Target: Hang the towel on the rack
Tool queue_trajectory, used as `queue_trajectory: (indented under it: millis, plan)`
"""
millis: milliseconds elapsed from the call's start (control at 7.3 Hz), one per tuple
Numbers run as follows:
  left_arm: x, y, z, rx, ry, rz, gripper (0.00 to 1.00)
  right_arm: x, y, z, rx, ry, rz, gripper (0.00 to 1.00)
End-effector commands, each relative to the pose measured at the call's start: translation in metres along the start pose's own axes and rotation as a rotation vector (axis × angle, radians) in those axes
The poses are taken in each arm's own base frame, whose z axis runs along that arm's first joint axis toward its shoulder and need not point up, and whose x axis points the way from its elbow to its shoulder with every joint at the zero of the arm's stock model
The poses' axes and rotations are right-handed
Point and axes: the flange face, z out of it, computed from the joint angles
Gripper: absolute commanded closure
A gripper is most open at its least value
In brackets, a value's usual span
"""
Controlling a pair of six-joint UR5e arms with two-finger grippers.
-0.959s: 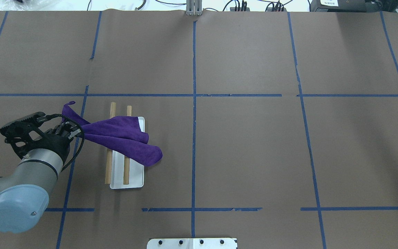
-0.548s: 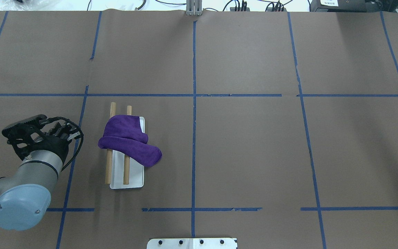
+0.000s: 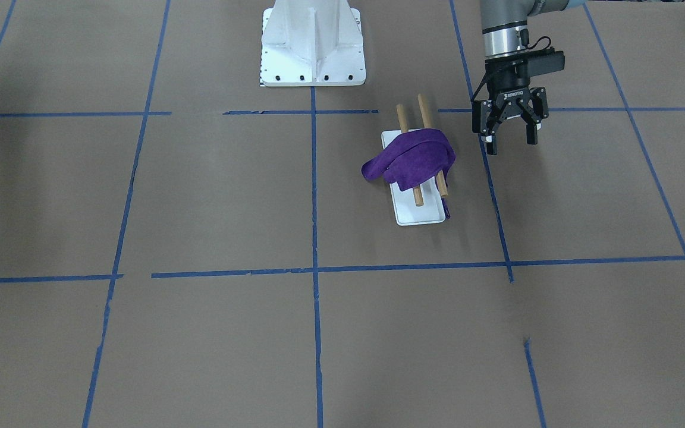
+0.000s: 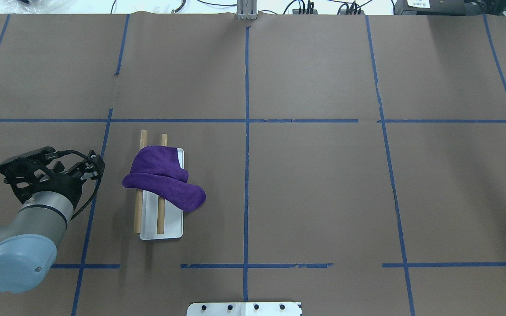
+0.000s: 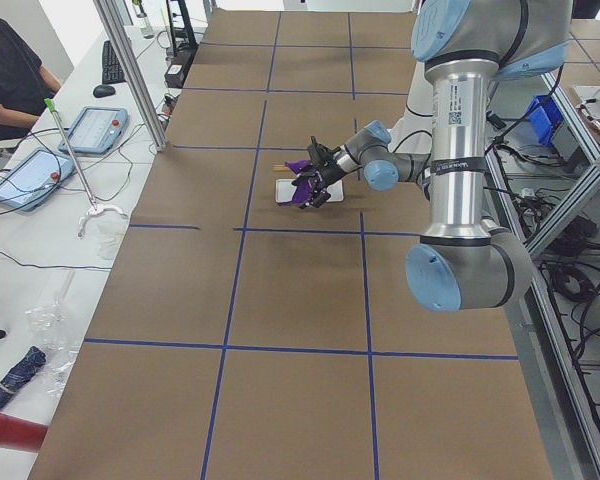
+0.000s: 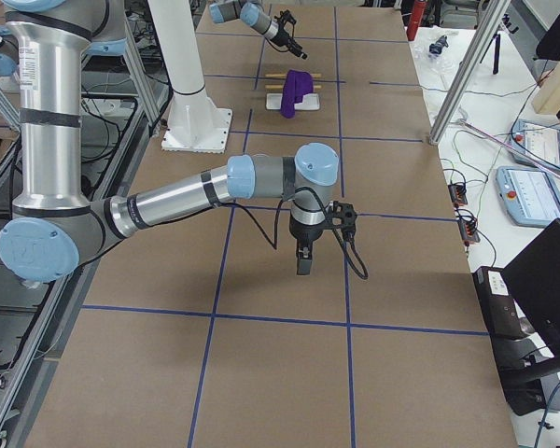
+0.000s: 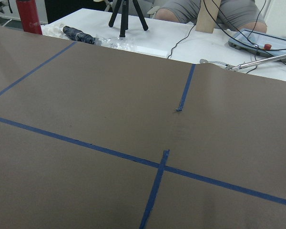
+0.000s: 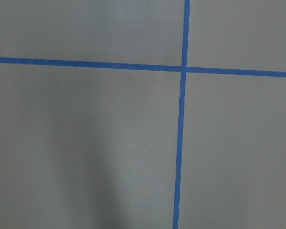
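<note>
The deep purple towel [image 4: 160,175] lies bunched over the two wooden rods [image 4: 138,215] of the rack, which stands on a white base [image 4: 171,224]. One end of the towel hangs past the base toward the table's middle. In the front view the towel [image 3: 417,157] covers the rods' middle, and a bit of the towel's other end hangs at the rack's edge [image 3: 446,205]. My left gripper [image 4: 89,168] is open and empty, apart from the towel on the rack's left; it also shows in the front view [image 3: 511,144]. My right gripper [image 6: 303,266] points down over bare table far from the rack; I cannot tell whether it is open.
The robot's white base mount [image 3: 313,41] stands behind the rack. Blue tape lines [image 4: 247,131] grid the brown table. An operator's bench with tablets [image 5: 30,175] runs along the far side.
My left gripper held a towel corner stretched to the left, then let go. The towel dropped onto the rods, and the gripper drew back slightly to the left.
</note>
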Motion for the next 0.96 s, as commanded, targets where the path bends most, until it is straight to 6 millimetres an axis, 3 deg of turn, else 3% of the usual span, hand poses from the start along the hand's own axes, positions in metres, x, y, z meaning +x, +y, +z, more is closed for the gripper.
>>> queue_trajectory:
  millis: [0, 274, 548, 822]
  plan:
    - [-0.031, -0.042, 0.011, -0.092, -0.009, 0.129, 0.00, 0.000, 0.002, -0.001, 0.017, -0.002, -0.018, 0.00]
    - [-0.044, -0.067, 0.020, -0.166, -0.015, 0.238, 0.00, 0.003, 0.003, 0.004, 0.008, 0.000, -0.012, 0.00]
    - [-0.074, -0.121, 0.029, -0.261, 0.004, 0.386, 0.00, 0.009, -0.001, 0.013, 0.010, -0.020, -0.014, 0.00]
    - [-0.100, -0.163, 0.046, -0.331, 0.028, 0.457, 0.00, 0.031, -0.014, 0.045, 0.036, -0.074, -0.033, 0.00]
